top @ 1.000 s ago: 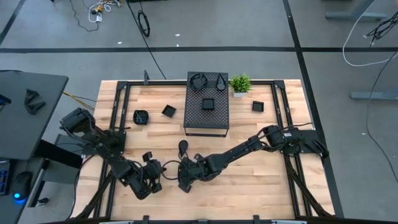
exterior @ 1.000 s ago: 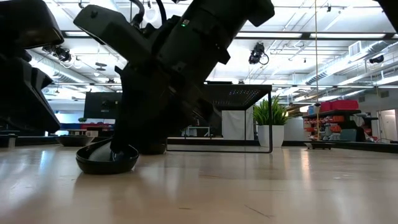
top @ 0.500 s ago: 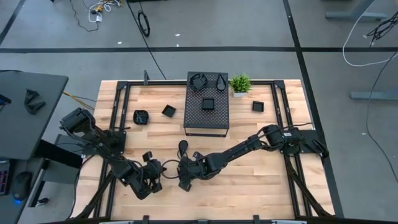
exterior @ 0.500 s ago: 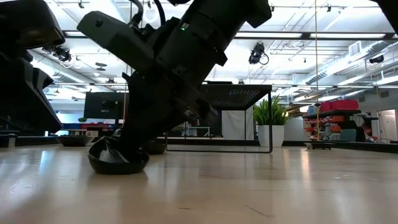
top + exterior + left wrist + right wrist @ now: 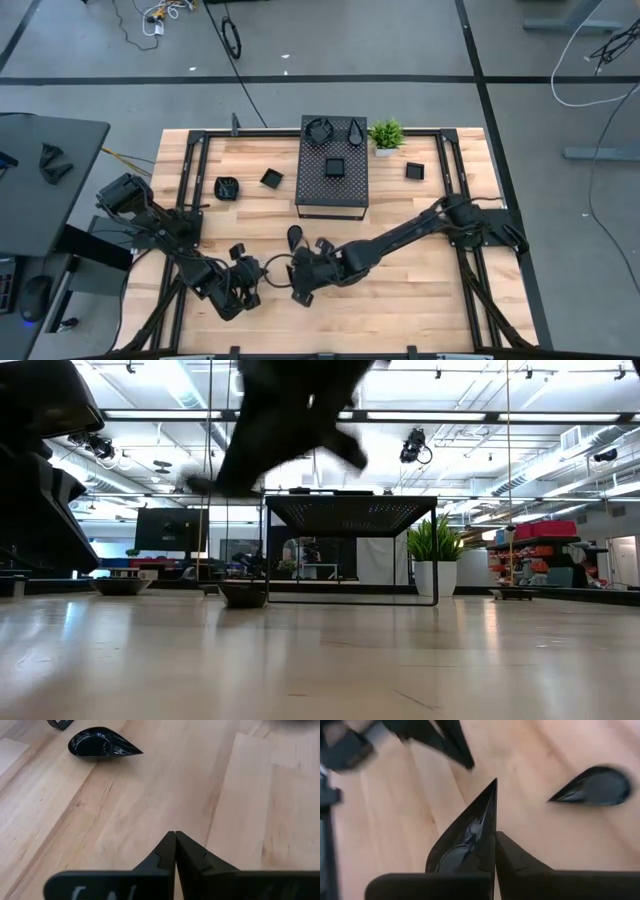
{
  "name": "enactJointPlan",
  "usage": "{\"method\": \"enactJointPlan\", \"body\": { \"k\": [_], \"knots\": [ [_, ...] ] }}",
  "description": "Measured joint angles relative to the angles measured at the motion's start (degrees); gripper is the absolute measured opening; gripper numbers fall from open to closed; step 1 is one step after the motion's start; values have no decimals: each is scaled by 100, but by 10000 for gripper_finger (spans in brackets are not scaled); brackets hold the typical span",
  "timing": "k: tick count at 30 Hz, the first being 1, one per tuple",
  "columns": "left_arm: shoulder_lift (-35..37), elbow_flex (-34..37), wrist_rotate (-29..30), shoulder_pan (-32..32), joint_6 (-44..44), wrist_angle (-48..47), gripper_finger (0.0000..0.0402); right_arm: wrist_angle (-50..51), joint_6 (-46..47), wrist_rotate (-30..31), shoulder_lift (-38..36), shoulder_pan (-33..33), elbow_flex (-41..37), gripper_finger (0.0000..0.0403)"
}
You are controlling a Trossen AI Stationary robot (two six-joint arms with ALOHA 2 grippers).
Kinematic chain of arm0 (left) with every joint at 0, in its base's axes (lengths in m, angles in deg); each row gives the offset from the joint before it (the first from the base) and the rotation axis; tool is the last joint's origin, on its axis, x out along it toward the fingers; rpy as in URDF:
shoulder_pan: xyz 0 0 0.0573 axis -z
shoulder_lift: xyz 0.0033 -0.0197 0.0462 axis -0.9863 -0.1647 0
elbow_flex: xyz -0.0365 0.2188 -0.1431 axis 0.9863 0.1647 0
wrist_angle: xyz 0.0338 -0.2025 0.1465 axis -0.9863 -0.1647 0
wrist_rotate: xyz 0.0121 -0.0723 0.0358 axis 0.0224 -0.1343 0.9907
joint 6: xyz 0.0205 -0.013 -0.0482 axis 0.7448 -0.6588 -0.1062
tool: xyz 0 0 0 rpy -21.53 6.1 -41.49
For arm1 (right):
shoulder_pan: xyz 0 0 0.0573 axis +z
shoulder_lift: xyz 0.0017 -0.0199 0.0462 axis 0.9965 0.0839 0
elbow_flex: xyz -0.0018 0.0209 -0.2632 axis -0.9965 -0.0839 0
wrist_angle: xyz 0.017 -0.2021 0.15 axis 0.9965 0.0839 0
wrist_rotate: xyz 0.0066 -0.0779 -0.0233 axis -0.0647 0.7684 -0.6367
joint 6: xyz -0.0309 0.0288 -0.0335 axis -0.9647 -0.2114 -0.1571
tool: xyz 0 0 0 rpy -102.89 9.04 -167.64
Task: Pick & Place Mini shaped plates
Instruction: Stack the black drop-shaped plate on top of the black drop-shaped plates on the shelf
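From the high view I see the right gripper (image 5: 301, 291) reached far across to the front middle of the bench (image 5: 420, 290), close beside the left gripper (image 5: 252, 283), which sits low at the front left. A teardrop plate (image 5: 296, 237) lies on the wood just behind the right gripper. Further back, a rounded plate (image 5: 227, 187) and a square plate (image 5: 271, 179) rest left of the perforated box (image 5: 332, 205). The box carries three more plates on its top: two along the back edge (image 5: 320, 129), (image 5: 356, 128), and a square one in the middle (image 5: 335, 167). Another square plate (image 5: 415, 171) lies right of the box, near the potted plant (image 5: 386, 134).

In the low view the right arm (image 5: 290, 415) shows as a dark blurred mass lifted clear of the bench. One dish (image 5: 243, 595) sits on the wood in front of the box, and the plant stands at the box's right.

Through the left wrist view, I see the left jaws pressed together with nothing between them; a teardrop plate (image 5: 102, 744) lies on the bench ahead, well apart.

Through the right wrist view, the right jaws are clamped on the rim of a glossy black teardrop plate (image 5: 467, 837), which hangs off the bench, point forward. A second teardrop plate (image 5: 597, 786) lies on the wood beyond.
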Motion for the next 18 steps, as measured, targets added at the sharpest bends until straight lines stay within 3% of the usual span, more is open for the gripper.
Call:
{"method": "enactJointPlan", "body": {
  "k": [7,12,18],
  "knots": [
    [0,0,348,0,54,83,16,997,-5,906,-1378,-222,0,2],
    [0,0,560,0,54,99,16,1647,-251,1523,-2275,-1346,8,2],
    [0,0,559,0,51,118,16,1999,-756,1042,-2518,-2950,9,2]
  ]
}}
